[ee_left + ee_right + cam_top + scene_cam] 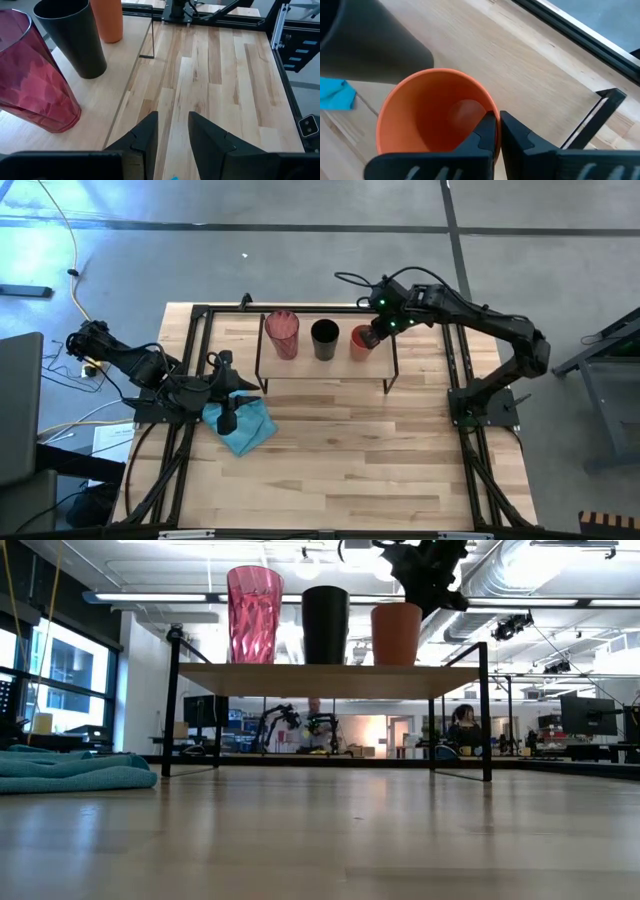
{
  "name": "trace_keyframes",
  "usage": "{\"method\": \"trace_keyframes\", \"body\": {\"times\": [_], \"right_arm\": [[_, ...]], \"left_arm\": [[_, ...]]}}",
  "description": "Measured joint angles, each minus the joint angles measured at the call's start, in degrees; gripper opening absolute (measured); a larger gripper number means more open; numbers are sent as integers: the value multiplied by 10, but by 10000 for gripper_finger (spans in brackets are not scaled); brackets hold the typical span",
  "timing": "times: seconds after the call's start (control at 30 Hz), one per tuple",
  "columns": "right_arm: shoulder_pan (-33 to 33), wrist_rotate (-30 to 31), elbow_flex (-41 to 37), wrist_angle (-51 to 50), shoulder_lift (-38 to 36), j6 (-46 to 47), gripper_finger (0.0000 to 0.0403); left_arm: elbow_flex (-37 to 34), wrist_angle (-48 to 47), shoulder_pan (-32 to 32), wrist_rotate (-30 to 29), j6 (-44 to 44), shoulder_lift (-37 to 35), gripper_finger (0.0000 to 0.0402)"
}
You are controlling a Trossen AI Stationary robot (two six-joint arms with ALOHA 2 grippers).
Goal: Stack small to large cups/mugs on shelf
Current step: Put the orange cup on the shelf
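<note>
Three cups stand in a row on the shelf (300, 370), each on its base on the light top. They are the tall pink tumbler (283, 333) (254, 615), the black cup (324, 338) (325, 625) and the short red-orange cup (360, 342) (397, 633). My right gripper (498, 131) (378, 330) is at the red-orange cup's right side, shut on its rim. My left gripper (172, 132) (228, 418) waits open over the teal cloth (243, 425), left of the shelf. My right gripper pinches the red-orange cup's rim (491, 106) on the side toward the table's right edge. One finger (485, 132) is inside the cup and the other (517, 137) outside. The fingers come slanting down from above and the right. The cup stands upright on the shelf top.
The shelf's thin black legs (486, 710) stand on the wooden table (350, 460). The black cup is close beside the red-orange one. Black frame rails (455, 370) run along the table's sides. There is free table toward the near edge, in front of the shelf.
</note>
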Motion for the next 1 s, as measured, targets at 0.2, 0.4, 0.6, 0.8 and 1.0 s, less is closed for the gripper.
{"method": "trace_keyframes", "body": {"times": [0.2,0.4,0.6,0.8,1.0], "right_arm": [[0,-3,2,5,11,-2,0],[0,12,21,-32,13,-14,0],[0,23,45,-48,13,-19,0],[0,19,44,-51,22,-19,0],[0,9,45,-44,35,-23,0]], "left_arm": [[0,0,0,0,-5,0,97],[0,0,0,0,-10,0,97],[0,0,0,0,-10,0,97],[0,0,0,0,-10,0,97],[0,-1,0,0,-11,0,97]]}}
